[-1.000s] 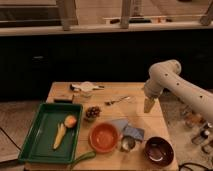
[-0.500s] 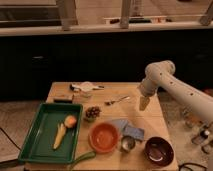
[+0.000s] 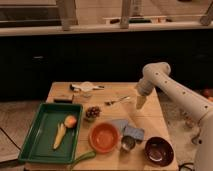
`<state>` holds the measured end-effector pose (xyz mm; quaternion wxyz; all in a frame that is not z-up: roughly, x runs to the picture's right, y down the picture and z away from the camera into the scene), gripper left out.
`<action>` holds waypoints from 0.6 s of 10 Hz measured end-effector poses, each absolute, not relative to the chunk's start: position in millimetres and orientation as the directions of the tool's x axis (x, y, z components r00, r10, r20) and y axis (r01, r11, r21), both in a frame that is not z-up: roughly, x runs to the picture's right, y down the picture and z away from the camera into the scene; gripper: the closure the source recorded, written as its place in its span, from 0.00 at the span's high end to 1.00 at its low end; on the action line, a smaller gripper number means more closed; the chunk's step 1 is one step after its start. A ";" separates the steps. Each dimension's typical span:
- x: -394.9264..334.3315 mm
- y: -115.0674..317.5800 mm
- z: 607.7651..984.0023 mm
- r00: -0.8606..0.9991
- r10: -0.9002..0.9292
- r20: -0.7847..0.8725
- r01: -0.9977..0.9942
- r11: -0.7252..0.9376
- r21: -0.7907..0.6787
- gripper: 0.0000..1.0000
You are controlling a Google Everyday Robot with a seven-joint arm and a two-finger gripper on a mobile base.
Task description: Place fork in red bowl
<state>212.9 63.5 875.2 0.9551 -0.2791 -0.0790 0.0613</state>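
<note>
The gripper (image 3: 141,103) hangs over the table (image 3: 152,119), jaws spread, holding nothing. The fork (image 3: 117,100) lies near it at nine o'clock, with the red bowl (image 3: 104,137) at the fork's seven o'clock.

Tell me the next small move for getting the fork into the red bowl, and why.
Probably slide the gripper sideways to the fork and lower it over the handle. The gripper hangs open and empty above the table. The fork lies flat and untouched just to its left in the camera view. The red bowl, nearer the front edge, holds no fork yet.
</note>
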 end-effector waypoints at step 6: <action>218.2 65.8 913.2 0.967 0.218 0.131 -0.110 0.822 -0.558 0.80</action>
